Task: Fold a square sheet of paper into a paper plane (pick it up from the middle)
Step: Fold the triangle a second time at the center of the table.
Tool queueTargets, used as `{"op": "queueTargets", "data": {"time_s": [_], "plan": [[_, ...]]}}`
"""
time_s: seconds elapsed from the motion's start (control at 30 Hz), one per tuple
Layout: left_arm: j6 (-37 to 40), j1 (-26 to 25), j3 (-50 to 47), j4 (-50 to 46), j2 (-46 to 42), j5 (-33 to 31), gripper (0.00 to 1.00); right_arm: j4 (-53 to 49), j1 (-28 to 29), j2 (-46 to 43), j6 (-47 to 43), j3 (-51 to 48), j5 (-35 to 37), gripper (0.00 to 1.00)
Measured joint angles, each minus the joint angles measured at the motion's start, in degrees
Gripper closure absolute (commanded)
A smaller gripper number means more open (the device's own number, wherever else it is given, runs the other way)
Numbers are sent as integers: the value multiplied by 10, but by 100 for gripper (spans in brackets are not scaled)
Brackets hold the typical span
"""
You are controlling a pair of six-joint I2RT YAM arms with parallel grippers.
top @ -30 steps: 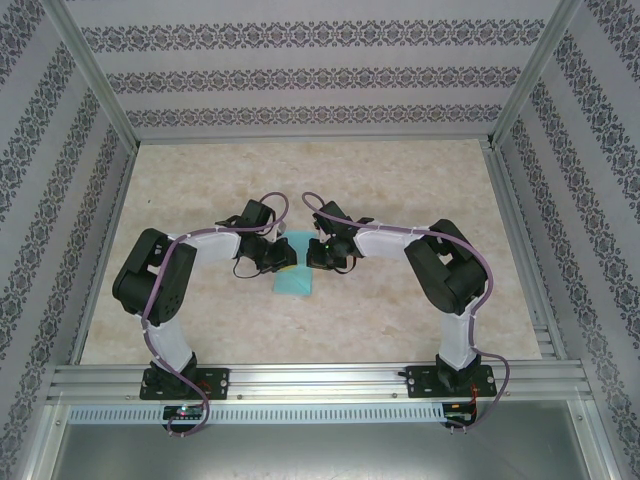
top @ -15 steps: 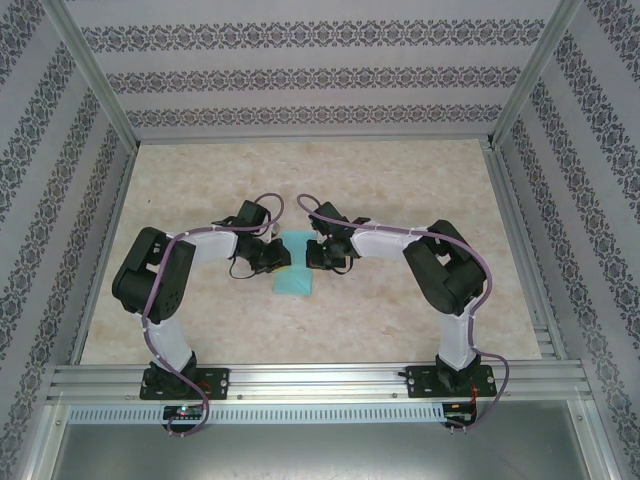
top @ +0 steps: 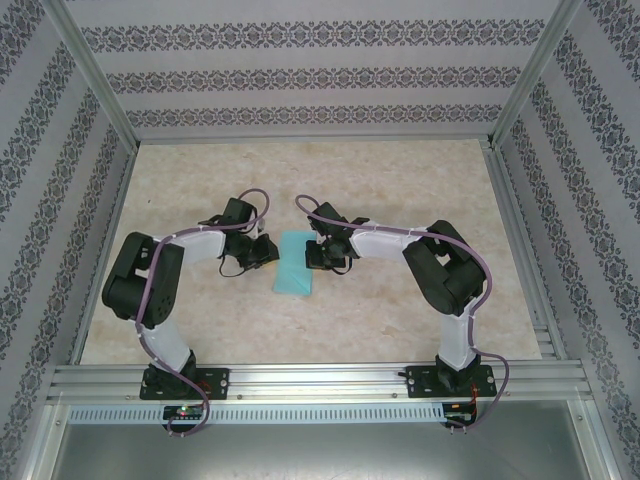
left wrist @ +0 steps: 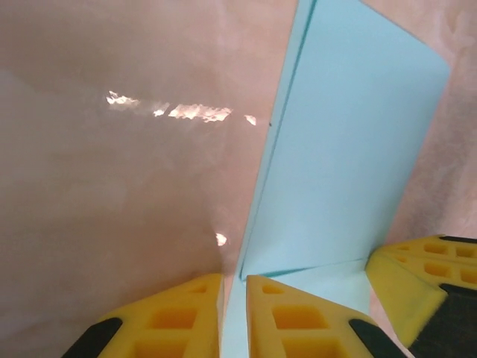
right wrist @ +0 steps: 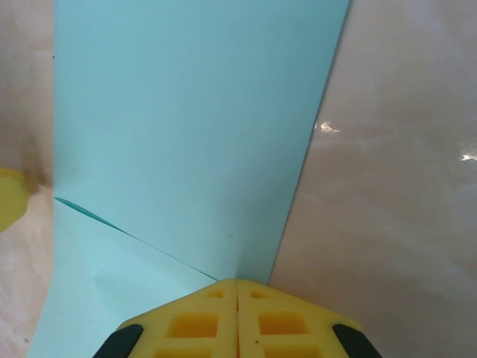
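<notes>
The square sheet of paper [top: 296, 263] lies folded into a narrow light-blue strip on the table between the two grippers. In the left wrist view the paper [left wrist: 350, 149] shows a folded flap over a lower layer. My left gripper [top: 268, 252] sits at its left edge, and the left gripper [left wrist: 234, 313] stands open by a narrow slit, with paper and table visible through the gap. My right gripper [top: 316, 256] is at the right edge. In the right wrist view the right gripper [right wrist: 237, 287] is shut, its tip resting on the paper [right wrist: 194, 127] near a slanted flap edge.
The pale marbled table [top: 400, 190] is walled by patterned panels, with metal rails [top: 300, 385] along the near edge. The right gripper's yellow finger [left wrist: 417, 276] shows at the lower right of the left wrist view.
My left arm has drawn back to the left, uncovering more of the paper's left side. The right gripper has stayed on the paper's right edge.
</notes>
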Motion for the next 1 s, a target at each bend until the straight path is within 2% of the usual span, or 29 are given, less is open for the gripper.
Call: {"op": "queueTargets", "data": {"time_s": [0.23, 0.43, 0.83, 1.0], "plan": [[2, -28, -1, 13, -38, 29, 86, 0, 0, 0, 0, 0, -1, 93], [-1, -64, 0, 22, 11, 45, 90, 1, 0, 0, 0, 0, -2, 93], [-5, -67, 4, 18, 39, 45, 94, 2, 0, -8, -7, 0, -8, 91], [-7, -67, 4, 19, 39, 46, 94, -3, -2, -43, -13, -22, -16, 88]]}}
